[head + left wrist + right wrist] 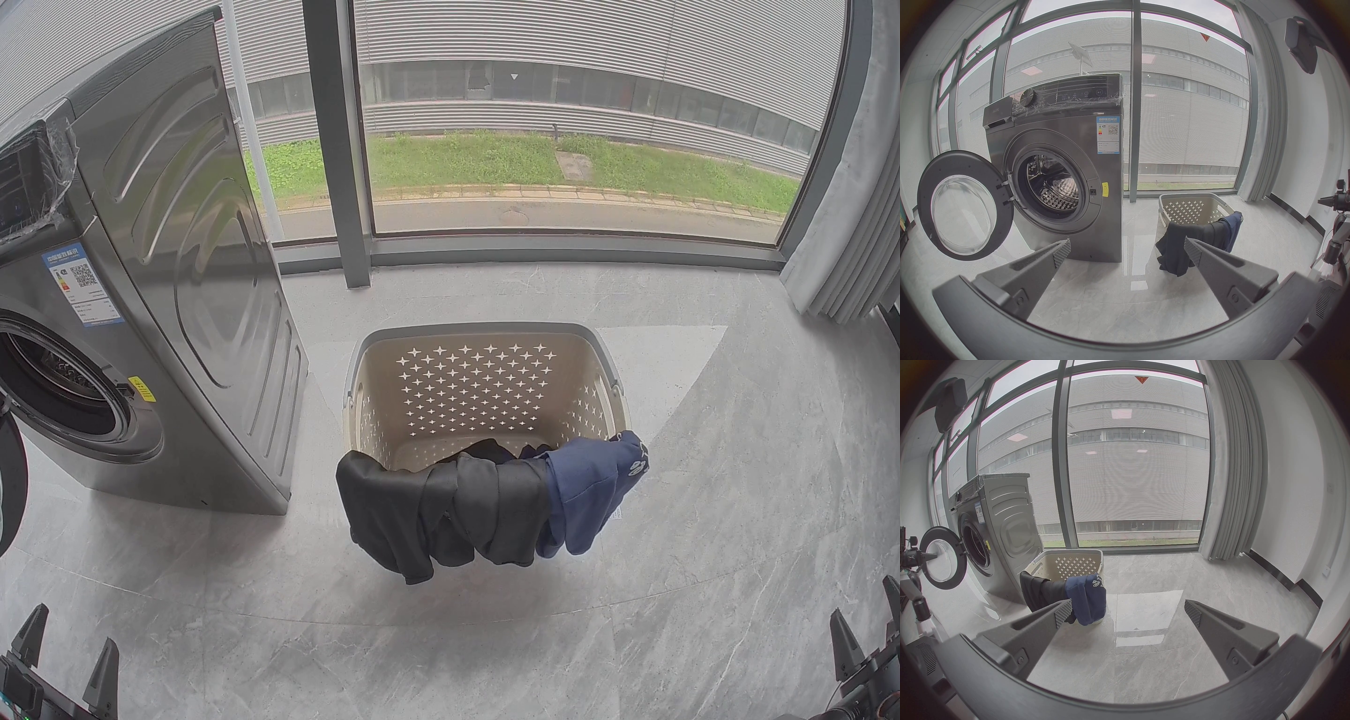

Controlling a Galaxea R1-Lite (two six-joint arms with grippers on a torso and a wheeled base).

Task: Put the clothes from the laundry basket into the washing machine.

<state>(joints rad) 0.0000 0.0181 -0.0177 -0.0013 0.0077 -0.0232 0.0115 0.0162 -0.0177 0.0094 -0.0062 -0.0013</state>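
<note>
The left gripper [1127, 247] and right gripper [1127, 607] hung low over the grey marbled floor [562, 637], jaws spread wide, holding nothing. Ahead stood the cream plastic laundry basket [478, 375], rectangular and star-perforated. 2 limp pieces draped its near rim, hanging down the outside: black clothes [441, 511] from the left corner, a blue garment [586, 487] at the right corner. Left of the basket, the grey metal washing machine [1111, 220] had its round door [963, 204] open.
</note>
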